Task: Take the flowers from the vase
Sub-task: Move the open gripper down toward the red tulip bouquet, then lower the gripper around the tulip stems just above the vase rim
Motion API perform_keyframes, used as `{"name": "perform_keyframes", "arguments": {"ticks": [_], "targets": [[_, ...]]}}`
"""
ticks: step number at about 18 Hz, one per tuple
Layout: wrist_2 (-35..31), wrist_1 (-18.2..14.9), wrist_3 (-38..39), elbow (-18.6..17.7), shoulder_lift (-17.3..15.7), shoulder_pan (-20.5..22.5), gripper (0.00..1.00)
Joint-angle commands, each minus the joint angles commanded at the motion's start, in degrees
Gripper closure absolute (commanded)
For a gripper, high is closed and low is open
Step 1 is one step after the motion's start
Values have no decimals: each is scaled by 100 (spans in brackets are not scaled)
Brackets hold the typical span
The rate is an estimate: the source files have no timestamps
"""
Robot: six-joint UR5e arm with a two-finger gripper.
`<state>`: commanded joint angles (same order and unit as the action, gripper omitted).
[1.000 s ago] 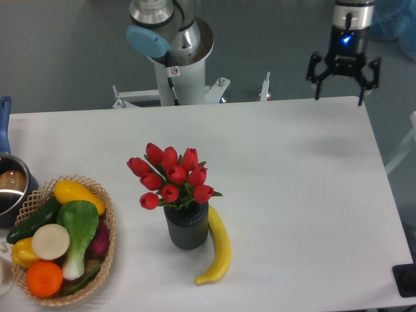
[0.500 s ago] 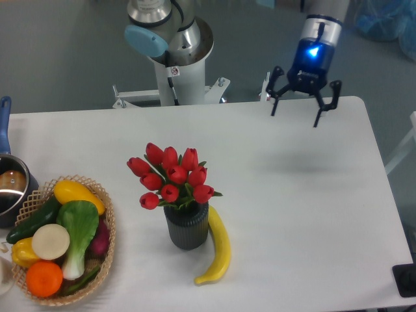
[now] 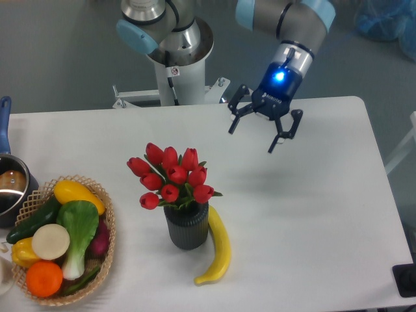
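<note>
Gripper: I see the gripper (image 3: 252, 138) spread wide with nothing between its fingers, hanging above the worktop (image 3: 312, 195) and touching nothing; a blue light glows on its wrist.
Gripper tilt: I read it as leaning, fingertips aimed down and towards the camera's left.
Flowers: the flowers (image 3: 172, 177) sit below and to the camera's left of the gripper, near but apart from it, red buds bunched above green leaves.
Flowers axis: I see their long axis standing upright, buds on top and stems down inside the vase (image 3: 187, 225); the bunch spreads wider than the vase mouth.
Vase: dark, ribbed, upright on the worktop, directly under the buds, further from the gripper than the blooms.
Banana: a yellow banana (image 3: 218, 247) lies on the worktop touching the vase on the side nearer the gripper.
Basket: a wicker basket (image 3: 104, 214) of vegetables and fruit sits well away, beyond the flowers from the gripper.
Pot: a metal pot (image 3: 10, 188) with a blue handle sits at the far edge of view.
</note>
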<state>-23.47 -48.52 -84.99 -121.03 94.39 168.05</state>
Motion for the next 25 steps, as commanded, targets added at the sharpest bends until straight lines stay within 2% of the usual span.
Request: {"name": "perform_keyframes", "arguments": {"ticks": [7, 9, 13, 16, 25], "targets": [[-17, 9, -17, 272, 237, -299, 0], [-44, 35, -18, 377, 386, -325, 0], [-158, 237, -44, 650, 764, -606, 0], [-158, 255, -26, 835, 984, -879, 0], [-149, 255, -18, 879, 1142, -1327, 0]]}}
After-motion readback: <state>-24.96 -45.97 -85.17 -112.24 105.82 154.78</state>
